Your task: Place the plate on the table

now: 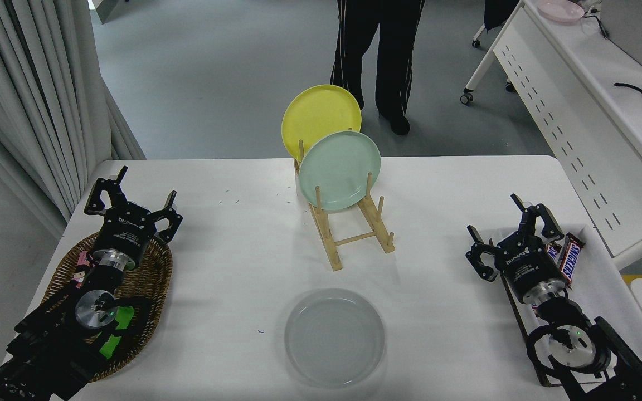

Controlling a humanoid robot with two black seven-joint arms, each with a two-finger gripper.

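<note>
A: Log the state. Where do you have the plate [334, 336]?

B: You have it lying flat on the table [232, 245], close to the near edge and about midway between the left and right edges. Nothing touches it. Judging from that, your placing step is done; what is left is only parking the arm.

A: And your right gripper [507, 236]?

B: Its fingers are spread and it holds nothing. It sits near the right edge, well apart from the plate, just beside the candy bars [563, 257] on the tray there. Your left gripper [130, 201] is also spread, empty, parked over the wicker basket [148, 278] at the near left corner.

A: What does the next move call for?

B: Little, as far as I can judge. If you retract further, keep the right wrist clear of the candy bars; the fingers are close enough to nudge one. Do not sweep back toward the middle, where the wooden rack [354, 234] stands with the mint green plate [339, 170] and the yellow plate [321, 120] upright in its slots toward the far edge.

A: Any readable print?

B: One candy bar wrapper reads "SNICKERS". Each gripper body carries white lettering, too small for you to read with certainty. Items in the basket show no legible text.

A: Bystanders?

B: A person's legs [379, 55] stand beyond the far edge, off the table.
</note>
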